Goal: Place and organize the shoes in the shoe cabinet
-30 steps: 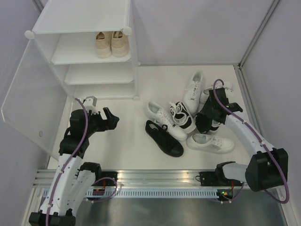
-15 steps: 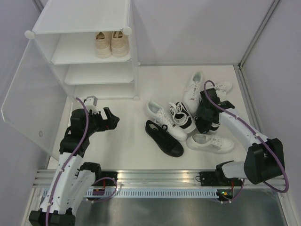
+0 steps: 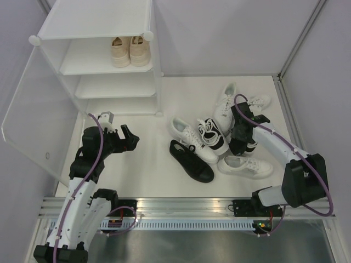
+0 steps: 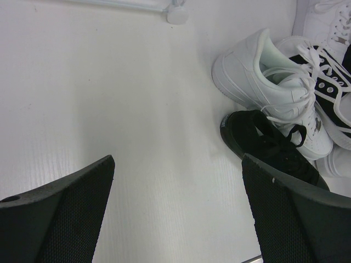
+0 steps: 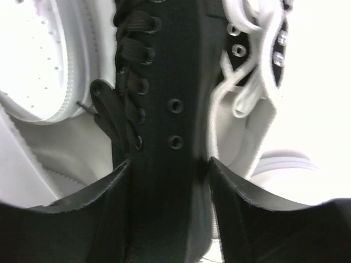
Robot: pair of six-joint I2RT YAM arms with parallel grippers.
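**Right gripper across a black sneaker in the pile**

Against half a second ago, the right arm's wrist has lowered slightly over the shoe pile. The left arm and every shoe lie as they did.

The right gripper (image 5: 169,164) straddles the black sneaker (image 5: 164,98). One finger lies on each flank and the gripper is still closing. The sneaker's long axis runs straight up the wrist view, in line with the fingers, with the laces turned left. We cannot tell which end is the toe. It sits at the right of the pile, between a white sneaker (image 5: 38,60) and the black-and-white sneaker (image 5: 258,55).

The left gripper (image 4: 178,160) hangs with its fingers spread wide over the bare table (image 4: 109,82). The second black sneaker (image 4: 263,137) lies near its right finger.

Room: grey walls, white table top. The shoe cabinet (image 3: 93,19) stands at far left with its door (image 3: 33,120) swung open. The beige pair (image 3: 130,51) sits side by side on its top shelf.
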